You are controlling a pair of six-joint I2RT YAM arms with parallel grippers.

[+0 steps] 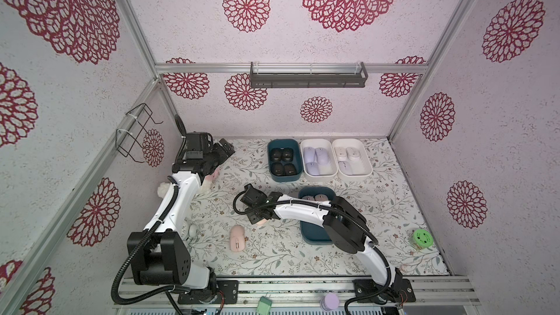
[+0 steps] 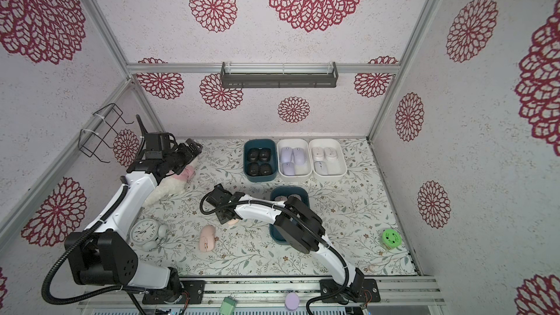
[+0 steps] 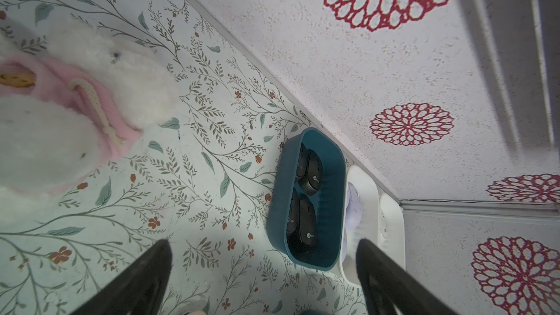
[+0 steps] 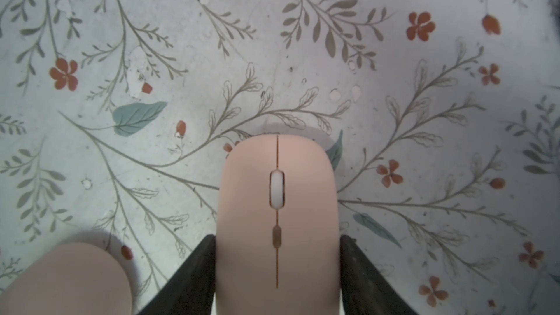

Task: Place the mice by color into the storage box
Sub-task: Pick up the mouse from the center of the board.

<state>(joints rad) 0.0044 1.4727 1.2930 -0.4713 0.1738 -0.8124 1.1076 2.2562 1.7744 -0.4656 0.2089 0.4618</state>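
Note:
My right gripper (image 4: 277, 239) is closing on a peach-pink mouse (image 4: 277, 195), with a finger at each of its sides, low over the floral table; in both top views only the mouse's tip (image 1: 263, 222) (image 2: 233, 222) shows under the wrist. A second peach-pink mouse (image 1: 237, 237) (image 4: 66, 277) lies loose nearby. Behind the right arm a teal storage box (image 1: 313, 233) holds two peach-pink mice (image 1: 315, 197). At the back, a teal box (image 1: 285, 178) holds several black mice, and two white boxes hold lavender mice (image 1: 316, 154) and white mice (image 1: 348, 153). My left gripper (image 1: 224, 150) (image 3: 263, 242) hangs open and empty.
A fluffy white plush toy (image 2: 169, 189) with a pink garment lies under my left arm. An alarm clock (image 2: 145, 233) stands at the front left, a green-lidded jar (image 1: 422, 237) at the front right. A wire rack (image 1: 136, 134) hangs on the left wall, a dark shelf (image 1: 307, 78) on the back wall.

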